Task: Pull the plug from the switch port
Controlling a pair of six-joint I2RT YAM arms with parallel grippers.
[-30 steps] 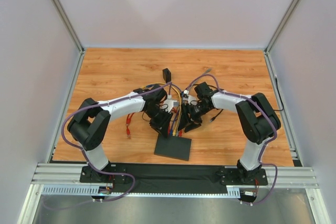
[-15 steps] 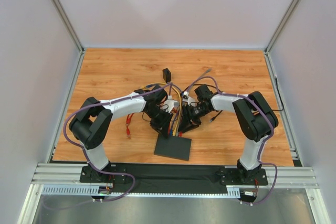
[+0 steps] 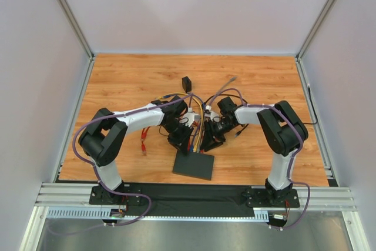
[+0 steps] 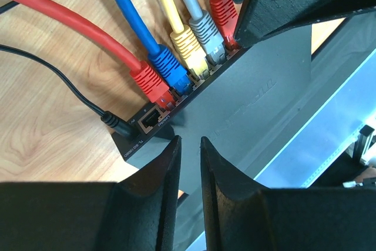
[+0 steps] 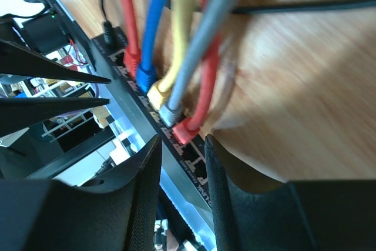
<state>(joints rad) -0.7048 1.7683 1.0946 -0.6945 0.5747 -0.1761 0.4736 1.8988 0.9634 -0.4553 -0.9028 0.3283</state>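
- The switch lay near the front edge of the wooden table, between both arms.
- The left gripper, fingers nearly together and empty, sat over the switch's corner.
- The right gripper flanked the end red plug, which sat in its port; whether it was clamped could not be told.

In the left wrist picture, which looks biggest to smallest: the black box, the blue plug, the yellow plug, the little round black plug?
1. The flat matte-black switch box.
2. The blue ribbed plug and the yellow ribbed plug look about alike, so I won't rank them.
3. The small round black power plug looks smallest.
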